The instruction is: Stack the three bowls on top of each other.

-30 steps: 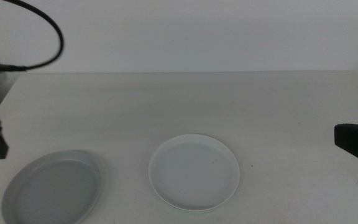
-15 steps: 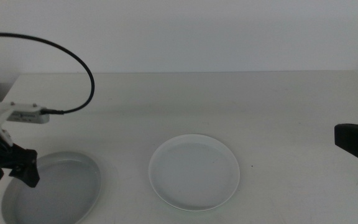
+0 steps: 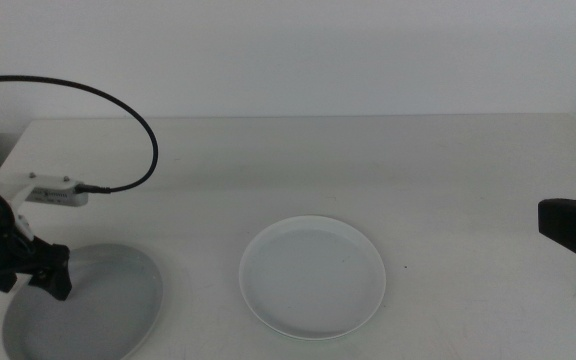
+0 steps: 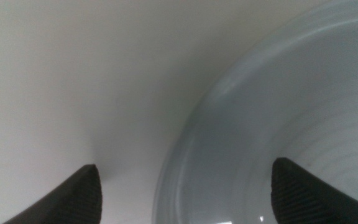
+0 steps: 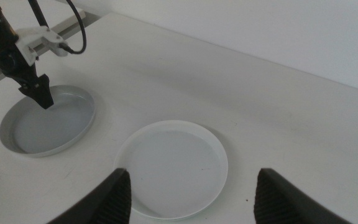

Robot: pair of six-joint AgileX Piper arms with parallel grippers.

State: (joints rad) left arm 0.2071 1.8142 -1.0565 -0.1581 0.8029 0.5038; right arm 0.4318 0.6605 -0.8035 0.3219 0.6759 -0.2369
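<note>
A grey bowl (image 3: 98, 310) lies at the table's near left, and a white bowl (image 3: 313, 277) lies in the near middle. My left gripper (image 3: 48, 285) hangs low over the grey bowl's far left rim. In the left wrist view my left gripper (image 4: 185, 193) is open, with the rim of the grey bowl (image 4: 278, 112) between its spread jaws. My right gripper (image 3: 553, 220) waits at the right edge. The right wrist view shows my right gripper (image 5: 194, 193) open, high above the white bowl (image 5: 166, 158), with the grey bowl (image 5: 48, 121) and my left gripper (image 5: 39, 93) beyond.
A black cable (image 3: 118, 110) loops up from the left arm over the table's left side. The white table (image 3: 368, 170) ends at a pale wall behind, and its left edge runs close to the grey bowl.
My left gripper has come in from the left edge and dropped to the grey bowl's rim, shifting slightly right in the last half second. The right gripper and both bowls have not moved.
</note>
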